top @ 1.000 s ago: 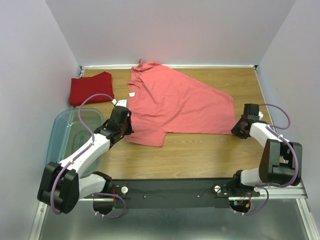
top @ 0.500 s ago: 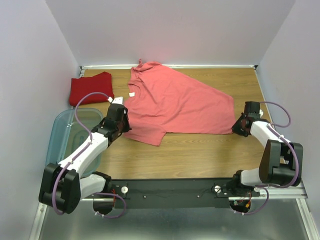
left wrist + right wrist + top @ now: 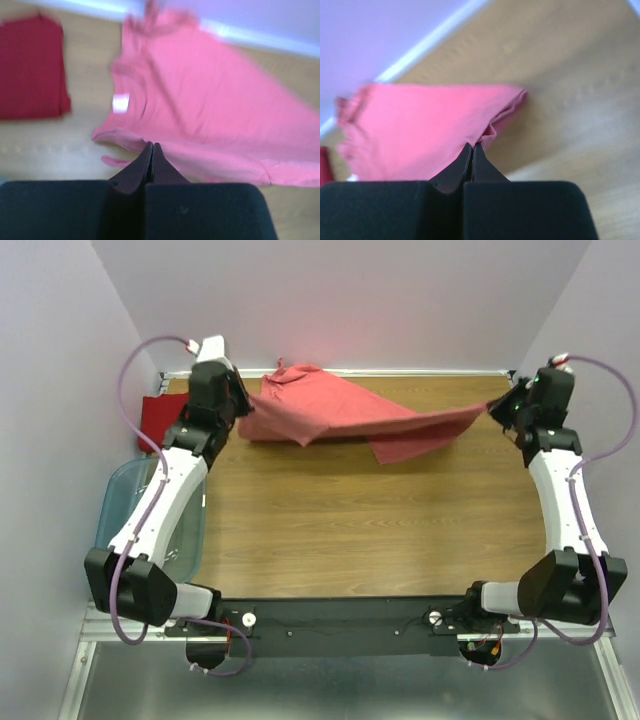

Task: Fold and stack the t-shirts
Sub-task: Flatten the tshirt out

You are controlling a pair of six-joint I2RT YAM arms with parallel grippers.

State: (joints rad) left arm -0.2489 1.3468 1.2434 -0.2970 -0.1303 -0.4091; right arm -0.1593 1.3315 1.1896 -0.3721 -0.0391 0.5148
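From above, we see the left gripper [image 3: 240, 416] clenched on one edge of the pink shirt [image 3: 330, 405] at the far left of the table [image 3: 350, 530], and the right gripper [image 3: 498, 408] clenched on the opposite edge at the far right. The pink shirt hangs stretched between them across the back of the table, its middle sagging and a flap drooping toward the wood right of centre; its collar end bunches against the back wall [image 3: 340, 300]. The red shirt [image 3: 152, 425] lies folded in the far left corner, partly hidden behind the left arm. The bin [image 3: 118, 502] sits at the table's left edge, nearer than the red shirt, with the left arm crossing over it. In the left wrist view, the left gripper [image 3: 151, 148] has its fingers pressed together, the tips meeting the pink shirt's [image 3: 200, 95] near hem, which puckers there; a small white tag shows by the collar. The red shirt [image 3: 30, 70] lies flat to the left, apart from the pink one, on bare table [image 3: 45, 145]. The view is blurred. In the right wrist view, the right gripper [image 3: 471, 148] is pinched shut on a gathered corner of the pink shirt [image 3: 420, 125], the cloth spreading away leftward above the table [image 3: 570, 95], with the wall [image 3: 370, 30] beyond.
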